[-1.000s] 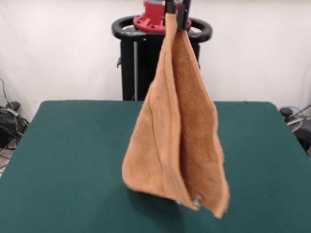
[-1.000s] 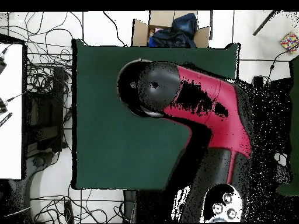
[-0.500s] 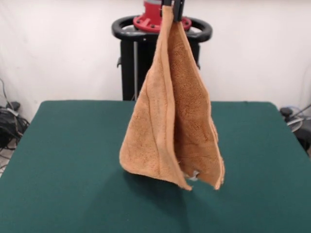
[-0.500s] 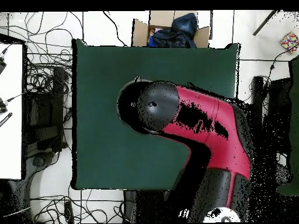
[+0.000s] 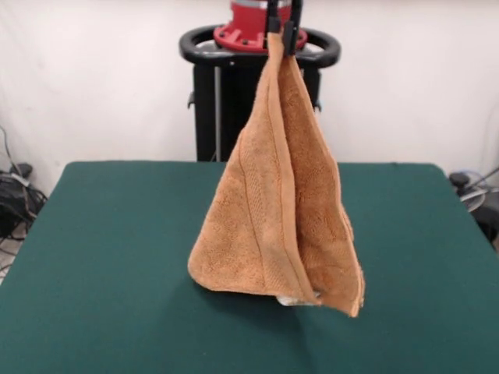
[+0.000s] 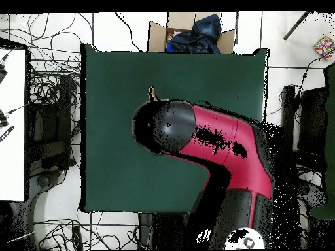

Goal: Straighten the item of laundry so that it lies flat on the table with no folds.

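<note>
My gripper [image 5: 282,29] is pinched shut on one corner of the towel [image 5: 273,210], high above the table [image 5: 117,257]. The towel hangs down from that corner in a long cone, folded lengthwise with a border band running down its front. Its wide bottom edge reaches down to about the felt near the table's middle; whether it touches I cannot tell. A bit of white shows under the lowest fold.

Beyond the table's far edge in the overhead view stands an open cardboard box [image 6: 157,31] with dark blue cloth [image 6: 196,34] bundled inside.

In that view my arm [image 6: 216,140] covers the towel except for a small orange tip [image 6: 154,95] showing beside my wrist. Bare green felt lies open on all sides of the towel, well clear of every table edge.
</note>
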